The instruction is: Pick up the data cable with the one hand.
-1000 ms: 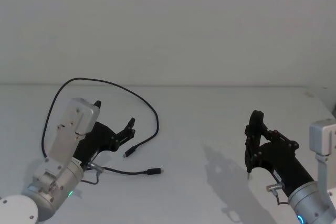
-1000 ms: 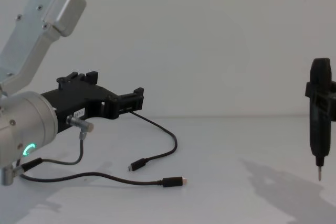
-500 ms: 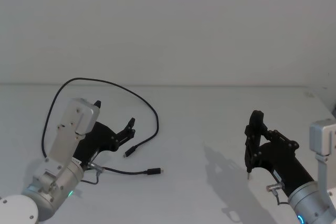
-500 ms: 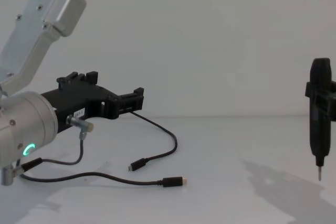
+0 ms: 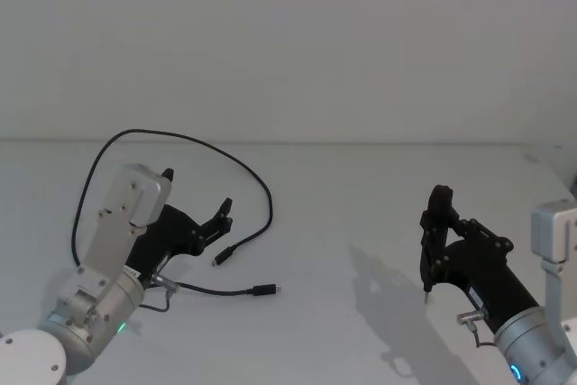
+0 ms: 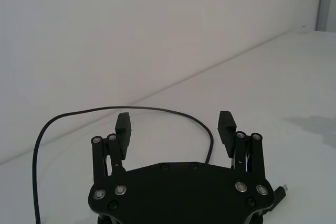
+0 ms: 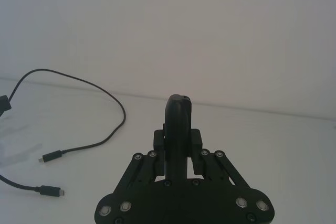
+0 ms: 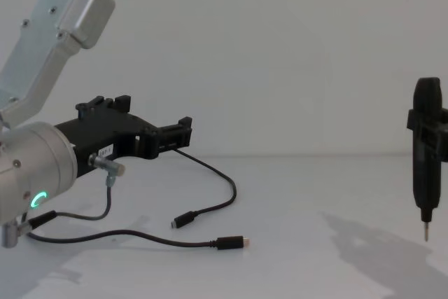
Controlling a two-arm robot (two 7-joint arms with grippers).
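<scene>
- Your left gripper [image 5: 196,194] hung a little above the white table [image 5: 361,187], at the left side of the scene, with its fingers pointing away from the robot and to the right.
- Its jaws were spread wide and there was nothing between them.
- A green ring light [image 8: 38,199] was lit on its silver wrist.
- The data cable [image 5: 270,207] lay flat on the table and was not held.
- It made a big loop around the left gripper: it ran up the left side, curved over the far side beyond the fingertips, then came down on the right.
- One plug [image 5: 222,258] rested just to the right of the gripper's near finger.
- The other plug [image 5: 264,292] lay nearer to the robot, and its part of the cable ran left, under the gripper body.
- Your right gripper [image 7: 178,148] stood well apart, at the right side, above the table.
- Its jaws were pinching a slim black pen-shaped tool [image 8: 425,159], with the metal tip pointing down and not touching the table.
</scene>
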